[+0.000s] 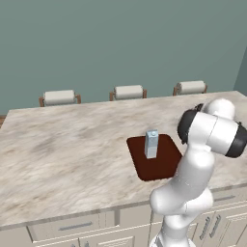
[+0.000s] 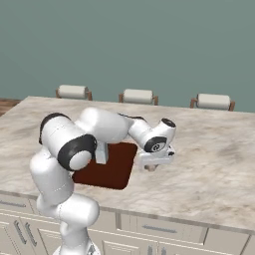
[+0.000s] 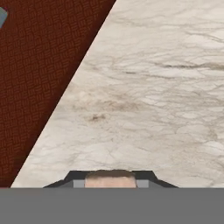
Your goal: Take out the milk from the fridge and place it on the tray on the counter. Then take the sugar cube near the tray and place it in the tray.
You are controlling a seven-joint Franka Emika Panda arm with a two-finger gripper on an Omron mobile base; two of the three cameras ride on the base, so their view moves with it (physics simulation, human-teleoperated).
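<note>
Nearest the hand camera, the sugar cube (image 3: 110, 178) sits as a tan block between the two dark fingertips of the gripper (image 3: 110, 183), so the pincer looks pinched on it, low over the counter (image 3: 166, 96) just beside the tray's right-hand edge. From the right base camera the gripper (image 2: 151, 167) hangs beside the tray (image 2: 117, 172), off its near right corner, with a small tan shape at its tips that I take to be the cube, though it is too small there to be sure. The milk (image 1: 151, 144) stands upright on the tray (image 1: 161, 166), near its middle, so the first half of the task looks done and the step in hand is carrying the cube across. To do this well, I would lift clear of the rim before moving sideways, keep the grip firm since the cube is tiny, aim for bare tray on the side away from the milk so the arm does not knock it, then lower close before opening. Beyond the tray, three stools (image 1: 128, 91) line the counter's far edge.
</note>
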